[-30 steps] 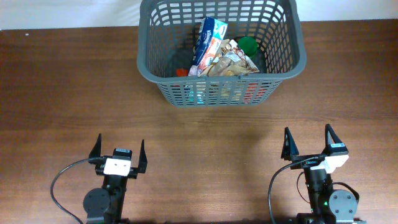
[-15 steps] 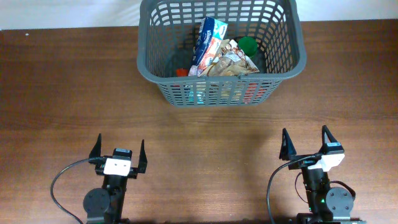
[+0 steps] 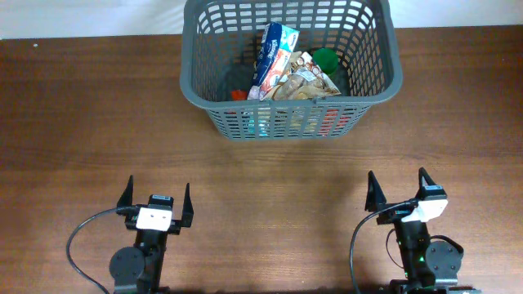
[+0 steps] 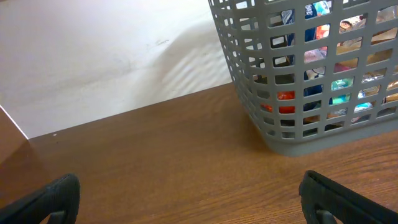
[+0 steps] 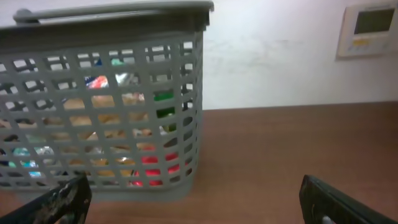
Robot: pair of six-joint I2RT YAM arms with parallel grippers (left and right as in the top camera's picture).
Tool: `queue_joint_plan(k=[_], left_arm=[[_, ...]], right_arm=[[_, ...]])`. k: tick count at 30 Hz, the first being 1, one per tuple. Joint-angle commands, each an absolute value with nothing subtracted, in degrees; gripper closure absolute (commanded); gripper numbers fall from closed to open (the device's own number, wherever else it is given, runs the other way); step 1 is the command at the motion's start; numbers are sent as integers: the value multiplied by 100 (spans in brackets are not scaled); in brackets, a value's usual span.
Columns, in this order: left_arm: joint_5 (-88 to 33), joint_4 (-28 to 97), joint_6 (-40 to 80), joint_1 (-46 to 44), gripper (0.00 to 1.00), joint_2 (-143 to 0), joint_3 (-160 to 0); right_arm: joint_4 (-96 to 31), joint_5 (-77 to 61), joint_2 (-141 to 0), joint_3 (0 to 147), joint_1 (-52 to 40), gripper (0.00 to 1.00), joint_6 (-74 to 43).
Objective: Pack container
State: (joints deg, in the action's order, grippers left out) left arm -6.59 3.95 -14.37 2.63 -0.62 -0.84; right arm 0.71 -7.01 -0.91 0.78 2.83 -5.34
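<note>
The dark grey lattice basket [image 3: 290, 121] stands at the far middle of the table and holds a blue and white packet [image 3: 276, 51], a crinkled snack bag [image 3: 304, 80], a green thing [image 3: 326, 57] and other small items. It shows at the upper right in the left wrist view [image 4: 298, 134] and at the left in the right wrist view [image 5: 106, 186]. My left gripper [image 3: 157, 200] is open and empty near the front edge. My right gripper [image 3: 398, 190] is open and empty at the front right. Both are far from the basket.
The brown wooden table [image 3: 98, 114] runs to a white wall at the back. A white wall panel [image 5: 370, 28] shows at the upper right in the right wrist view. Black cables [image 3: 78, 241] loop beside each arm base.
My right gripper has shifted slightly left and down. The left gripper and the basket have not moved.
</note>
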Motion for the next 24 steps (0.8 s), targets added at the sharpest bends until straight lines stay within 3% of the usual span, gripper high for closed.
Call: queue_joint_plan(k=[1, 24], left_arm=[[-615, 412, -1487, 239, 1, -34, -51], [-615, 412, -1487, 239, 1, -34, -51]], right_arm=[[-187, -760, -21, 32, 215, 1, -495], [-388, -692, -21, 32, 215, 1, -493]])
